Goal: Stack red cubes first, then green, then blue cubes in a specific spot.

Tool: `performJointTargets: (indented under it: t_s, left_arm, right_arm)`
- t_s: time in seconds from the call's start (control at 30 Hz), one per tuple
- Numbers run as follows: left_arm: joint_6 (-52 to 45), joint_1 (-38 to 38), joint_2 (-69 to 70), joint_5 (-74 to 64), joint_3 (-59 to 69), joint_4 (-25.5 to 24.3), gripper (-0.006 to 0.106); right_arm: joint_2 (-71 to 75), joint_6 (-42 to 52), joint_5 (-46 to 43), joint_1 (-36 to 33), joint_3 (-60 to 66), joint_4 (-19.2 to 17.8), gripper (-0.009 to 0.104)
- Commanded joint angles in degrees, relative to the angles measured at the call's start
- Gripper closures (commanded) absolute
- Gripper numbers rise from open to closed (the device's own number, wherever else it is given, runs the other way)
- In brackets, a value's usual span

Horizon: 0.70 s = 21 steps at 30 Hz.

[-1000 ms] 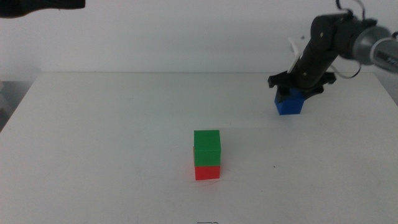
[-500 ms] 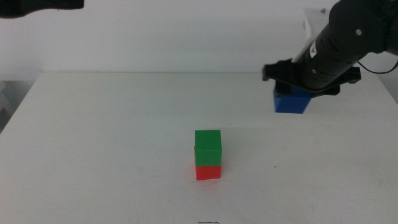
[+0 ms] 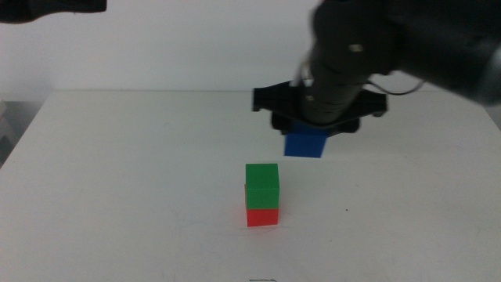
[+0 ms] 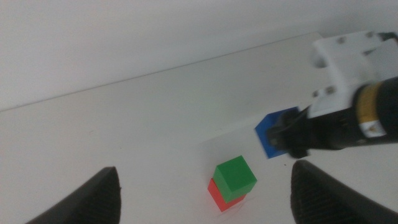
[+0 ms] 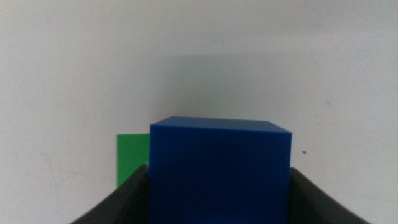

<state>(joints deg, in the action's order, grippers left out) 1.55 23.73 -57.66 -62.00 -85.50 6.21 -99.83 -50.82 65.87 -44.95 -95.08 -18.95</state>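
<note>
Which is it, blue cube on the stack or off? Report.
Off. The blue cube hangs in the right gripper, shut on it, above and beside the green cube, which sits on the red cube.

A plain white table [image 3: 125, 180] is seen, matte and unmarked. Only one thing is set directly on it: the red cube [image 3: 262, 217], found near the middle of the surface, toward six o'clock from its centre. The rest of the tabletop around it, out to nine and three o'clock, is shown bare.
</note>
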Motion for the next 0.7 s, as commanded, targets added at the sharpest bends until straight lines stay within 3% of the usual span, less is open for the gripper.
performJointTargets:
  t_s: [0.0,0.23,0.67]
  left_arm:
    - [0.0,0.1,0.4,4.2,-1.2,0.5,0.007]
    - [0.0,0.1,0.4,4.2,-1.2,0.5,0.007]
    - [0.0,0.1,0.4,4.2,-1.2,0.5,0.007]
  right_arm:
    - [-0.5,-1.3,1.8,-1.8,-5.5,-3.5,0.096]
    - [-6.5,-1.2,3.5,-5.6,-11.2,-2.3,0.096]
    - [-9.5,-1.7,3.3,-5.8,-11.2,-1.6,0.096]
